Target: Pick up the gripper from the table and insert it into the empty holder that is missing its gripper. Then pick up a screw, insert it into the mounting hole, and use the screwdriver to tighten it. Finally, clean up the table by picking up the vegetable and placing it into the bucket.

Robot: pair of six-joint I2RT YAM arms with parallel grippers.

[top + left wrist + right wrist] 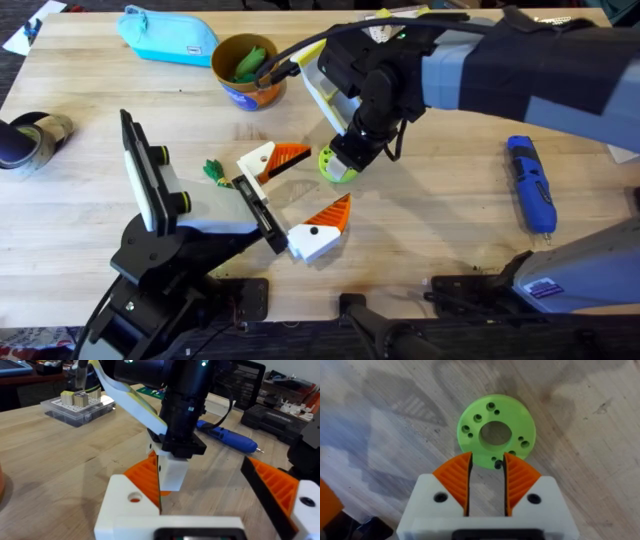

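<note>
A: Report the right end effector [487, 476].
B: It hangs over the lime-green disc [496, 434] at mid-bench [450, 230]. Its orange ribbed fingers [457, 477] stand parted with a narrow gap, nothing between them, their tips at the disc's near rim.

A: And the left end effector [215, 485]?
B: It is seen from its wrist camera, low over the bench and facing the right arm. Its fingers are spread wide and hold nothing.

A: Locate the task items.
B: The left end effector is near left on its black arm. One finger is just right of its bar, the other [322, 228] nearer, at the bar's near end. The vegetable [213, 171] lies by the left end effector. The bucket [247, 72] sits far, left of centre, with green pieces inside. The screwdriver [530, 184] lies at the right, well apart from the rest.
</note>
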